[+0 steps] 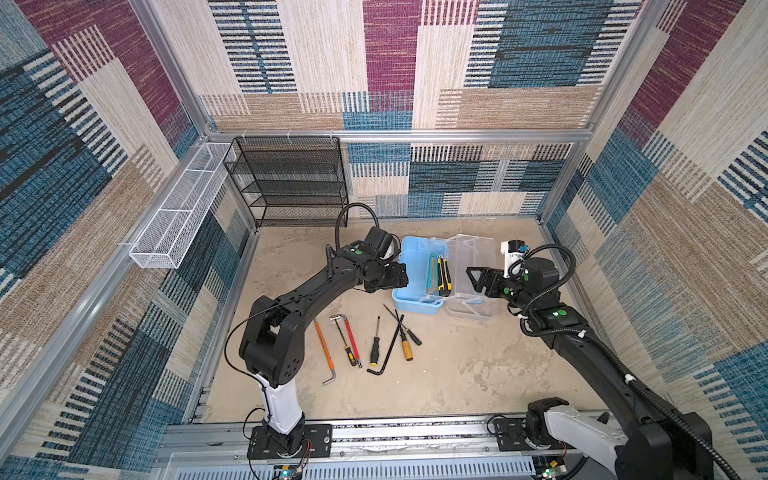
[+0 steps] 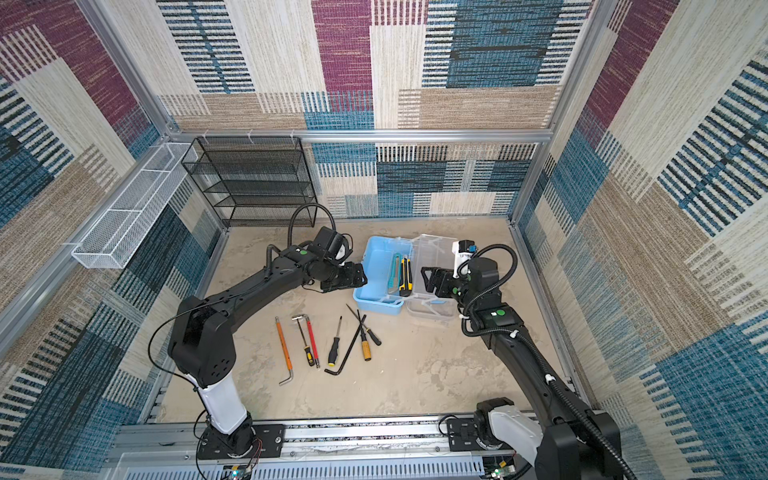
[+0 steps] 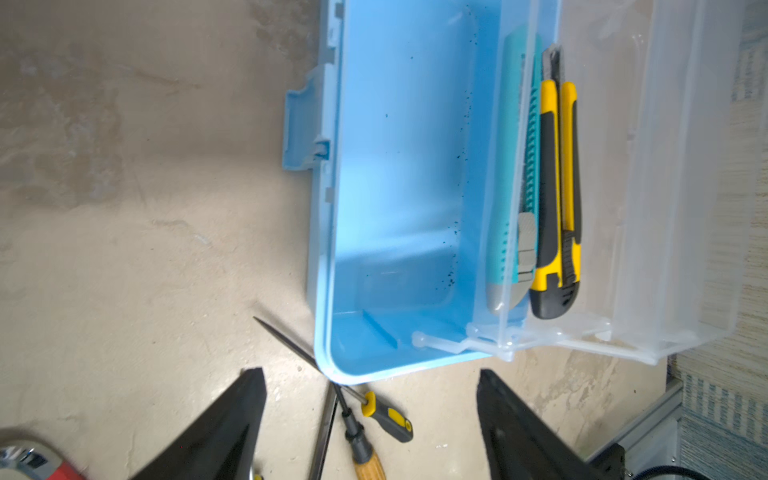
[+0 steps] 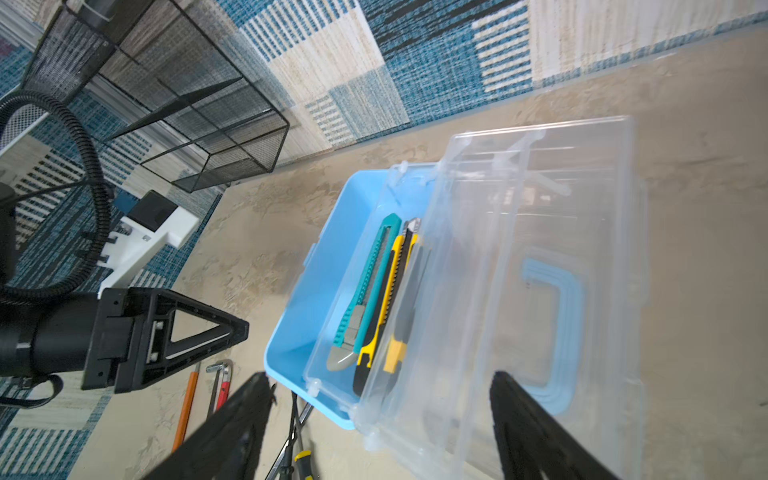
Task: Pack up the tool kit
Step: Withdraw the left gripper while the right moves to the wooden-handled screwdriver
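The tool kit's light blue box (image 1: 411,270) stands open, its clear lid (image 1: 478,266) folded back to the right. Its clear tray (image 4: 332,365) holds a teal utility knife (image 3: 509,199) and a yellow-black one (image 3: 559,199). A blue handle (image 4: 557,332) shows through the lid. My left gripper (image 1: 398,277) is open beside the box's left wall. Over the lid my right gripper (image 1: 477,280) is open and empty. Screwdrivers (image 1: 376,343) and hex keys (image 1: 324,351) lie on the floor in front of the box.
A black mesh shelf rack (image 1: 286,183) stands against the back wall at the left. A white wire basket (image 1: 183,212) hangs on the left wall. An aluminium rail (image 1: 415,432) with both arm bases runs along the front edge.
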Motion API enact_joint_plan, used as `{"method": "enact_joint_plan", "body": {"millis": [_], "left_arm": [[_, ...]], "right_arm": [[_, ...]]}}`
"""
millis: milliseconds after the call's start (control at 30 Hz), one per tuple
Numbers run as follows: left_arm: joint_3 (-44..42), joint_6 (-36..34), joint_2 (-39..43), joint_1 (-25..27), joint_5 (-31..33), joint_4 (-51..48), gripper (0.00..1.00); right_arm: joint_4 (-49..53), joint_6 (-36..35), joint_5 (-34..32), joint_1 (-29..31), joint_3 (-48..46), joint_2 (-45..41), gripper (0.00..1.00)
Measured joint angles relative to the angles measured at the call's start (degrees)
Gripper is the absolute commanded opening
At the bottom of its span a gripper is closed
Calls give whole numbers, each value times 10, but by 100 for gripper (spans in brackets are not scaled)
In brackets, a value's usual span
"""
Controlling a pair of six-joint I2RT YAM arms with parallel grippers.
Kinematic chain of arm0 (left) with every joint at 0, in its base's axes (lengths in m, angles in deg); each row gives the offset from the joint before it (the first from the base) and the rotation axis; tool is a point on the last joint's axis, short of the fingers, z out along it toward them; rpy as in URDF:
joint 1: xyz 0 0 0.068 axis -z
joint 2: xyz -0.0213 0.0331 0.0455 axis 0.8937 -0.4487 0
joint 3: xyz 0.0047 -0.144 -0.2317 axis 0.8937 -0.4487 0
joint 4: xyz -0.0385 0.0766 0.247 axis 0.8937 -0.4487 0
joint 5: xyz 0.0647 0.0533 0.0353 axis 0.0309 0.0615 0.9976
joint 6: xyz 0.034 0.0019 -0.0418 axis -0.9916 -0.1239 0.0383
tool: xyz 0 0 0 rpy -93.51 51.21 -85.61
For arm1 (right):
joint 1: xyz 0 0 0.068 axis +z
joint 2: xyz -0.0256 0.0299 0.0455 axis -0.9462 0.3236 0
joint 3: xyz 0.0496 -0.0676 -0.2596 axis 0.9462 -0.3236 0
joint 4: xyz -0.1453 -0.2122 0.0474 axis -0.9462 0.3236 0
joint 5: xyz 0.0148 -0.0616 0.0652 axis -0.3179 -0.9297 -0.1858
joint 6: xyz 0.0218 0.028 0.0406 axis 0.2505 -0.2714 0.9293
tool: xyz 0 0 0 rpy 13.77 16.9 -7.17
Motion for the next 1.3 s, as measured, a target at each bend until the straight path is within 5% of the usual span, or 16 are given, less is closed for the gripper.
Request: {"method": "enact_joint_plan", "body": {"millis": [367, 700, 967, 1300], "left_arm": [[-221, -1, 129, -28, -2, 90, 87], [-393, 14, 216, -31, -17, 184, 87], [-482, 19, 284, -31, -16, 218, 87], [-539, 28, 330, -31, -16, 234, 86]], "right_arm": [[24, 99, -134, 201, -33, -17, 75], [56, 186, -261, 400, -32, 68, 70], [64, 244, -310, 490, -30, 151, 66], [83, 265, -327, 511, 21, 257, 57]]}}
